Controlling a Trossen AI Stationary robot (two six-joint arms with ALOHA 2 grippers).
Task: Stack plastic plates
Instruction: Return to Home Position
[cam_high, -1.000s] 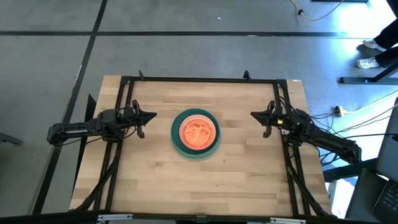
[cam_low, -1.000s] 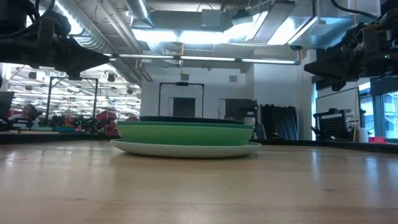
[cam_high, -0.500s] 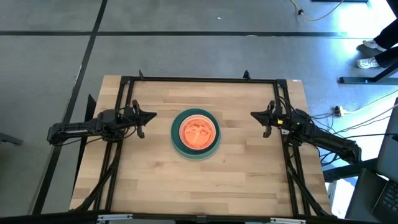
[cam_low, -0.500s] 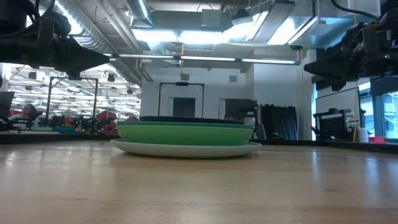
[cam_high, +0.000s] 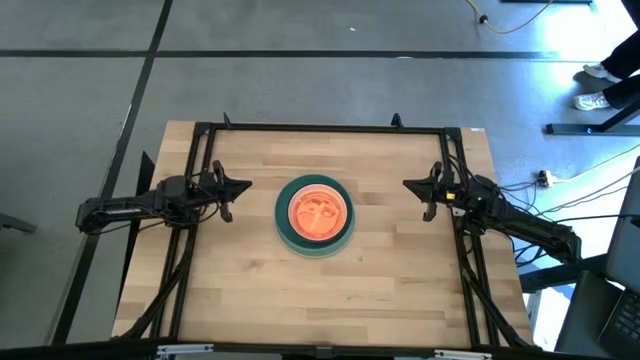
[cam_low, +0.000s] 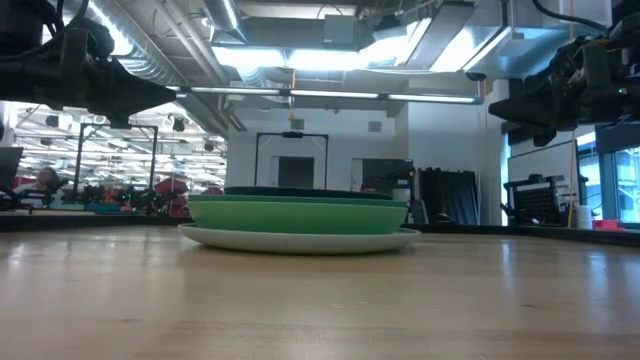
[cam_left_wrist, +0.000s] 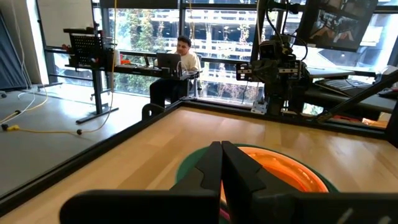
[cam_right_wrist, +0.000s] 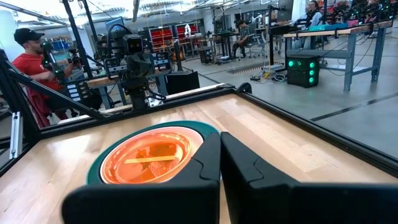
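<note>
From above, a pale wooden table (cam_high: 330, 290) carries the stack of round matte plastic plates (cam_high: 316, 215), orange uppermost, at its middle, the left gripper (cam_high: 243, 186) and right gripper (cam_high: 408, 185) flanking it, clear of it; low down, against a lit workshop, a light green plate (cam_low: 298, 213) sits over a wider pale plate (cam_low: 298, 239); both wrist views show fingers pressed together.

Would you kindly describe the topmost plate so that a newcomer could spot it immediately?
At the middle of the wooden table, between the left gripper and the right gripper, sits a single stack of plates. The topmost is the small orange plate, the only orange thing there, ringed by the wider dark teal plate beneath it.
</note>
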